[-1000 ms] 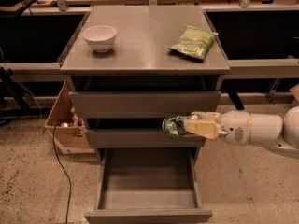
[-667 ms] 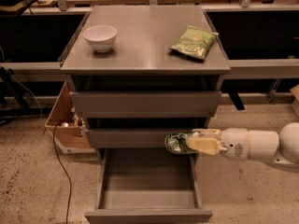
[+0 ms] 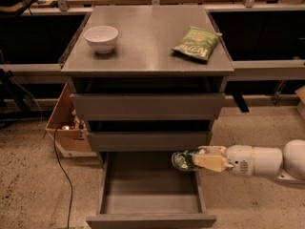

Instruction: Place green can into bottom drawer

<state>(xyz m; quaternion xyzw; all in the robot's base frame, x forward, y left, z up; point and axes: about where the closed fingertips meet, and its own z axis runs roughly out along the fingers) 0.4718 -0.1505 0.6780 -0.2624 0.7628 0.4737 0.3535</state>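
The green can point(image 3: 183, 159) lies on its side in my gripper point(image 3: 200, 158), held above the right rear part of the bottom drawer point(image 3: 150, 190), which is pulled open and holds nothing. My white arm reaches in from the right. The cream fingers point(image 3: 209, 162) are shut on the can, which sits just below the front of the middle drawer point(image 3: 147, 140).
On the cabinet top stand a white bowl point(image 3: 101, 38) at the left and a flat green crisp bag point(image 3: 196, 44) at the right. The top drawer point(image 3: 147, 106) is closed. A cardboard box point(image 3: 66, 128) and a black cable point(image 3: 64, 175) lie on the floor at the left.
My gripper has moved down with the can, from the level of the middle drawer to just over the open bottom drawer.
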